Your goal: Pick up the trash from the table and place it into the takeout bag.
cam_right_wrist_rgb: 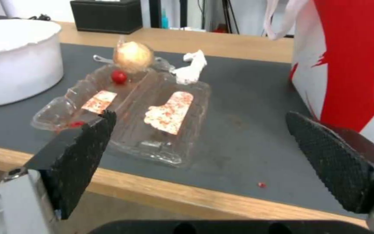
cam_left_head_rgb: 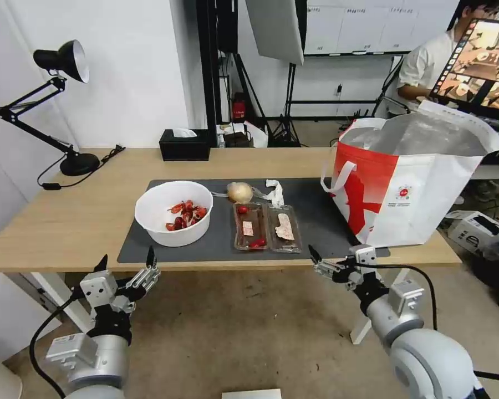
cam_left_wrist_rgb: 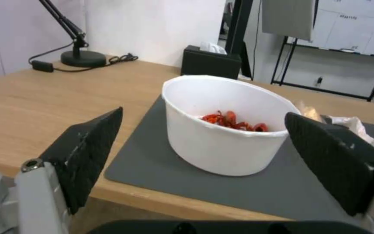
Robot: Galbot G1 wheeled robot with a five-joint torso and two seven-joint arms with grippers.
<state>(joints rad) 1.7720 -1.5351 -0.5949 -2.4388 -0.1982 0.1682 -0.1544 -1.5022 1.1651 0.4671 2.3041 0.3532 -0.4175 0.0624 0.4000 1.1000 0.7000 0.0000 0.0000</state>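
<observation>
1. While you watched, both pincers hung released before the long light-wood table [cam_left_head_rgb: 66,221]: left gripper [cam_left_head_rgb: 125,261], right gripper [cam_left_head_rgb: 326,260].
2. Your white round bowl of red crayfish shells [cam_left_head_rgb: 173,213] sat on the dark grey mat [cam_left_head_rgb: 316,210], beside two clear plastic trays [cam_left_head_rgb: 266,227].

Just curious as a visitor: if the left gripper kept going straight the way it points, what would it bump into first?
Probably the white round bowl of red crayfish shells: it sits centred between the open left gripper fingers, beyond the table edge.

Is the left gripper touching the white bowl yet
Apart. The left wrist view shows the left gripper open, short of the table edge, with mat visible before the white bowl.
</observation>
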